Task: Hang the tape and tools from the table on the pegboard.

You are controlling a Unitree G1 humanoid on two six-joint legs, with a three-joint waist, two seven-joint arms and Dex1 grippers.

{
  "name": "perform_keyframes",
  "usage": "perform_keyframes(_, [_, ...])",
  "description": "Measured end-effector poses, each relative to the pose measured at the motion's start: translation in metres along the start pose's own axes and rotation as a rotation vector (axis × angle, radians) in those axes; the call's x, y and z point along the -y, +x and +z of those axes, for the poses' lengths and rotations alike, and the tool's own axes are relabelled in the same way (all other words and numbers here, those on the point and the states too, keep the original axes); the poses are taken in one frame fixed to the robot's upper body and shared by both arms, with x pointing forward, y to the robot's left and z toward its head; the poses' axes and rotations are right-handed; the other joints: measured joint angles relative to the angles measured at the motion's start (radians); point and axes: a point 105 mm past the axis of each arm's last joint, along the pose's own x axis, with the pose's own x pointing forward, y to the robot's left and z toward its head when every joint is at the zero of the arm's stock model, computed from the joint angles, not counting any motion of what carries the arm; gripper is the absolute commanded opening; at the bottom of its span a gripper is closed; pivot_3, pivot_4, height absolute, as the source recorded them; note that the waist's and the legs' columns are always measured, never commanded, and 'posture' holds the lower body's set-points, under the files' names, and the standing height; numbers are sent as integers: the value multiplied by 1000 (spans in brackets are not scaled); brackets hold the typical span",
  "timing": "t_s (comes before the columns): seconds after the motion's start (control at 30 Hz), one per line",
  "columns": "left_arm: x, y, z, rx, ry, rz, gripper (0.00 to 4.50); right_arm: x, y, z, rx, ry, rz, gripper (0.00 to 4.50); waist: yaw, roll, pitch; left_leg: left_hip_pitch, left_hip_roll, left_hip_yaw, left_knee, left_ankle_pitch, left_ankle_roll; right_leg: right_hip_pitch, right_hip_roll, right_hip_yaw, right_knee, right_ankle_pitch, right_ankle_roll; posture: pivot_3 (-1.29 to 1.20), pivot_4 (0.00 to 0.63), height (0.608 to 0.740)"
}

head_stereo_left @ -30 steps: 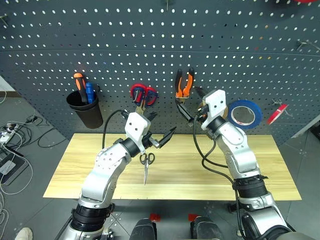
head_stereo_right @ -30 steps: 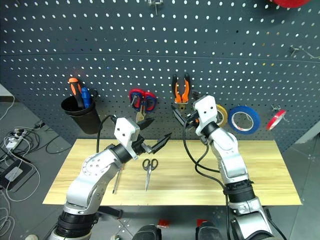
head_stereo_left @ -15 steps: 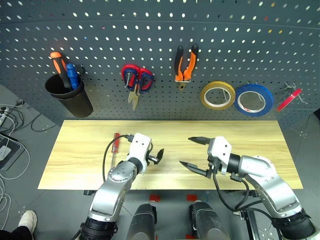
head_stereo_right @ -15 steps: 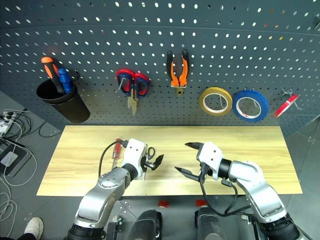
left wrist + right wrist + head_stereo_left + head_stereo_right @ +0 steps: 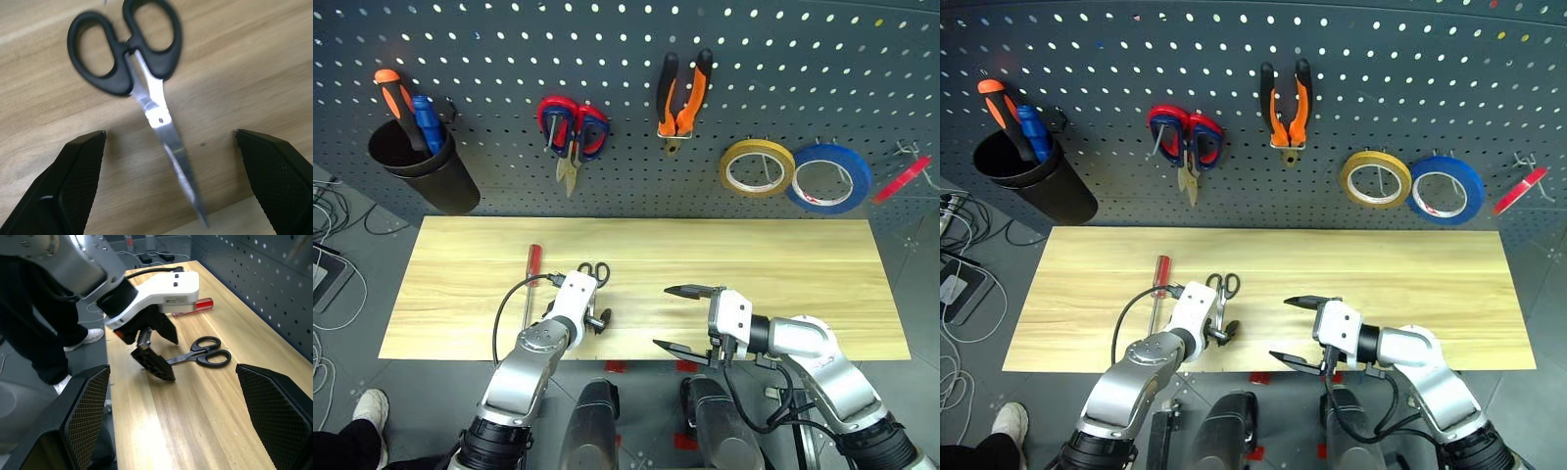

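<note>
Left tool point(image 5: 171, 181) spread wide, empty, straddling black-handled scissors point(image 5: 142, 93) lying flat on surface point(image 5: 783, 264); blades ran toward it, handles away. Right tool point(image 5: 683, 318) also released, farther.

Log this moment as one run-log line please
left gripper: open, astride black-handled scissors on table | right gripper: open, empty | red-handled screwdriver: on table | pliers, yellow tape: hung on pegboard
</note>
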Motion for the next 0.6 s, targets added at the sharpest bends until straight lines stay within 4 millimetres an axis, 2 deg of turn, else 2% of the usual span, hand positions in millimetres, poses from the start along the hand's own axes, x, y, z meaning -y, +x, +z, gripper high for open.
perform_keyframes(0.37, [2, 1, 7, -5, -6, 23, 4500, 1, 7, -1, 15, 2, 9, 4427, 1, 2, 14, 1, 0, 0, 0, 1, -1, 0, -3, 0, 1, 0, 0, -17, 461, 740])
perform_keyframes(0.47, [1, 0, 7, -8, -6, 39, 3945, 2, 9, 2, 28, 1, 6, 4500, 0, 1, 15, 0, 0, 0, -1, 1, -2, 0, -3, 0, 0, 0, 0, -16, 458, 740])
perform_keyframes(0.6, [-1, -1, 6, -10, -2, 57, 2769, 5, 10, 3, 33, -5, 4, 4500, 0, 2, 17, 0, 1, 0, -1, 1, -2, 0, -3, 0, -1, 0, 0, -17, 458, 740])
